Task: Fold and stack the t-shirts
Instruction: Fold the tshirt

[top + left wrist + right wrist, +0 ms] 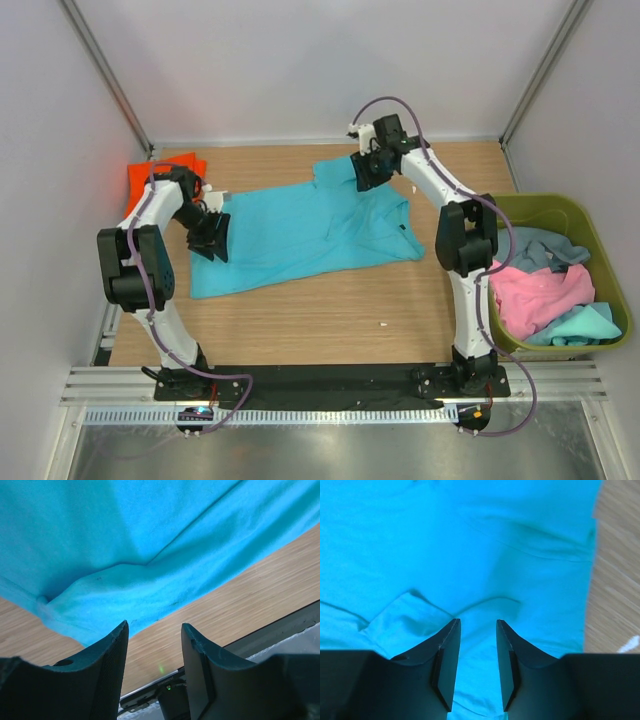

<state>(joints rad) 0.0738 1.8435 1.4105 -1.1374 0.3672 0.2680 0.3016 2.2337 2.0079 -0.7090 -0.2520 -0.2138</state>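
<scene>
- Turquoise t-shirt (300, 235) lies spread flat on the wooden surface (330, 310), its collar end toward the far right and its hem toward the near left; a few creases run across the body
- Left end effector (212, 240) sits at the shirt's left edge, by the hem corner; in the left wrist view its fingers (107, 655) are spread, with bare wood and the shirt's edge showing in the gap and nothing pinched
- Right end effector (368, 172) hangs over the shirt's far edge, near the collar; in the right wrist view its fingers (451, 645) stand apart above turquoise cloth, and no cloth is caught between them
- Orange t-shirt (150, 175) lies folded to the far left of the turquoise shirt, behind the left arm and apart from it
- Olive-green bin (560, 205) stands to the right of the turquoise shirt, past the right arm
- Inside the bin are a pink shirt (535, 290) in the middle, a grey-blue one (545, 250) on the far side and a teal one (585, 325) at the near side, all loosely heaped
</scene>
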